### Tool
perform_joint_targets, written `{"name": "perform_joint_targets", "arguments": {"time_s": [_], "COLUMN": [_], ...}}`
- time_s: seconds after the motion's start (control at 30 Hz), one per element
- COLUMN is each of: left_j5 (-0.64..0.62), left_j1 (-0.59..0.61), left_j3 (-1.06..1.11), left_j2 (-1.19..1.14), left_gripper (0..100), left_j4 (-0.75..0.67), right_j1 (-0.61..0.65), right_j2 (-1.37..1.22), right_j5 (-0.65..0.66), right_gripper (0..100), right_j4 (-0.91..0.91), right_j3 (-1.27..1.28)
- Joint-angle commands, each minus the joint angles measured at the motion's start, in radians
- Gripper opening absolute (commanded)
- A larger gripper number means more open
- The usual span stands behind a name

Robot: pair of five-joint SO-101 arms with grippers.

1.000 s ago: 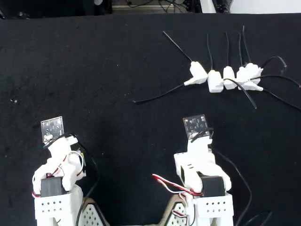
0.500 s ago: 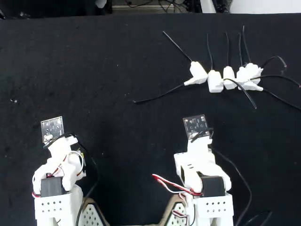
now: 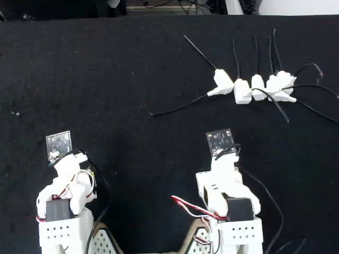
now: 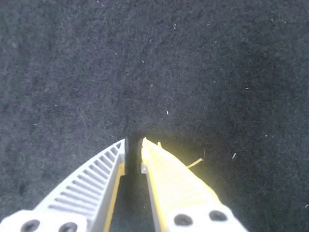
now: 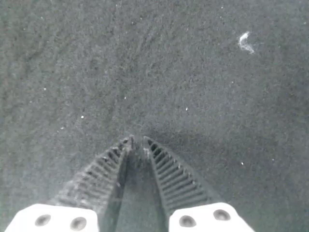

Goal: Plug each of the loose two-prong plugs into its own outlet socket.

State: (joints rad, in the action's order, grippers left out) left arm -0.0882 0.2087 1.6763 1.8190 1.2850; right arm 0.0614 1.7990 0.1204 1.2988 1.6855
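Observation:
Several white plugs and sockets with thin black cords lie bunched at the back right of the black table. One plug point(image 3: 222, 80) sits at the left end of the bunch, a blocky socket piece point(image 3: 242, 91) beside it, and more white pieces point(image 3: 279, 84) to the right. Which pieces are joined I cannot tell. Both arms are folded back at the front edge, far from the bunch. My left gripper point(image 4: 134, 141) is shut over bare cloth with nothing in it. My right gripper point(image 5: 138, 141) is shut too, holding nothing.
A long black cord point(image 3: 177, 107) trails from the bunch toward the table's middle. Other cords point(image 3: 312, 108) spread to the right edge. The left arm's base point(image 3: 62, 222) and the right arm's base point(image 3: 233, 219) stand at the front edge.

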Motion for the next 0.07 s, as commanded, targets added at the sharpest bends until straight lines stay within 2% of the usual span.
{"name": "perform_joint_targets", "arguments": {"time_s": [0.0, 0.03], "left_j5": [-0.006, -0.006], "left_j1": [0.010, 0.010], "left_j3": [0.024, 0.024], "left_j2": [0.005, 0.005], "left_gripper": [7, 7], "left_j4": [-0.015, -0.015], "right_j1": [-0.015, -0.015], "right_j2": [0.096, 0.096], "right_j5": [-0.003, -0.003], "right_gripper": [1.1, 1.1], "right_j4": [0.009, 0.009], "right_j3": [-0.001, -0.001]}}
